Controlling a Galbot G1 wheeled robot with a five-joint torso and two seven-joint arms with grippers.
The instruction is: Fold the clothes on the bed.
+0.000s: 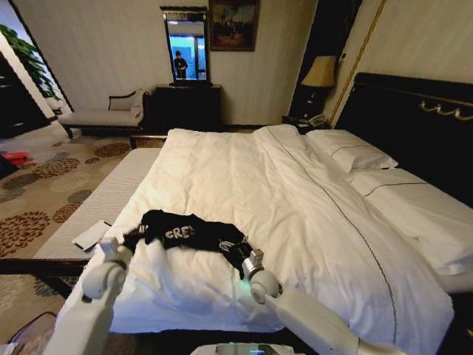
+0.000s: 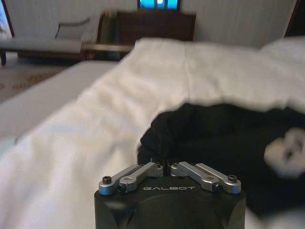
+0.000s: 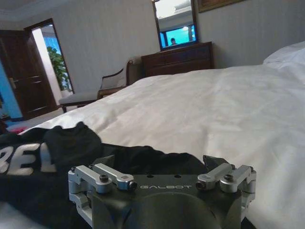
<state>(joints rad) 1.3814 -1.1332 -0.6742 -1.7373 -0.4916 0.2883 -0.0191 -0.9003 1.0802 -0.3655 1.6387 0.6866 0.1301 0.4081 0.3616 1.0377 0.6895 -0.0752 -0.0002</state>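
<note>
**Head view: black T-shirt bunched at the foot of the bed, a gripper at each end**

The T-shirt (image 1: pixel 191 235) lies crumpled in a long heap on the white duvet near the foot edge of the bed (image 1: pixel 295 200), toward the bed's left corner, with part of its white lettering showing. It sits well apart from the pillows (image 1: pixel 353 154) at the headboard end.

The left gripper (image 1: pixel 127 242) is at the shirt's left end. In the left wrist view its linkage is drawn together and the black cloth is gathered right at the fingers, so the left gripper (image 2: pixel 167 164) looks closed on a fold of the shirt. The right gripper (image 1: pixel 244 260) is at the shirt's right end. In the right wrist view the linkage stands wide, with black fabric lying between and in front of the fingers; the right gripper (image 3: pixel 161 167) looks open, holding nothing.

The shirt appears light, thin and limp. It will probably sag, drape and slide easily over the smooth duvet, and it has no stiffness to keep a shape. The duvet beneath is soft too, so a deep pinch risks catching bedding with the shirt. Good places to grip seem to be hems, shoulder seams or sleeve edges, where the cloth is doubled; the loose bunched middle would likely only drag the heap along.
</note>
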